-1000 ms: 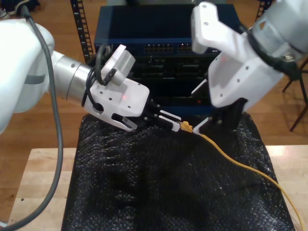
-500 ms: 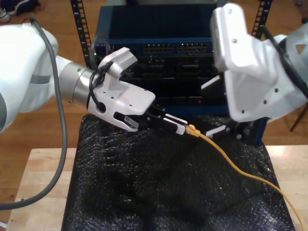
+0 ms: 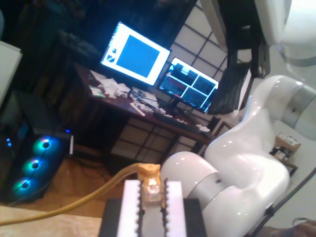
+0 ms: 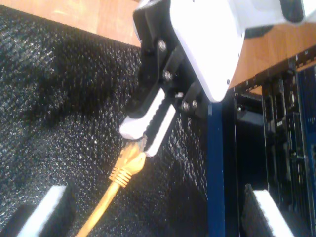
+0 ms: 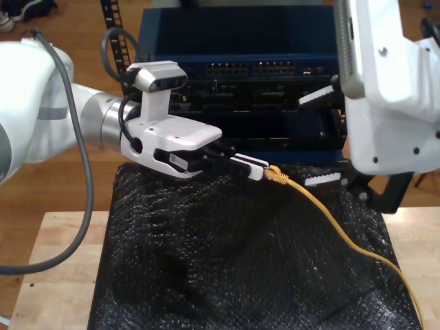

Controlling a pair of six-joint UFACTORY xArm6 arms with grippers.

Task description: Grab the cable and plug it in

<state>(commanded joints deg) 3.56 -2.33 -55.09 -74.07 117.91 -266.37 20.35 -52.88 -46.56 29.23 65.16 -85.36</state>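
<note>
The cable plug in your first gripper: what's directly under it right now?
Under the plug, pinched in my first gripper, lies the black bubble-wrap mat. The cable trails over the mat toward the exterior view's right. What the mat covers is hidden.

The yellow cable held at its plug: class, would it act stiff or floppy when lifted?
Probably floppy: the cable sags in a loose curve across the black mat. Likely light too, since my first tool holds it by thin fingertips alone.
</note>
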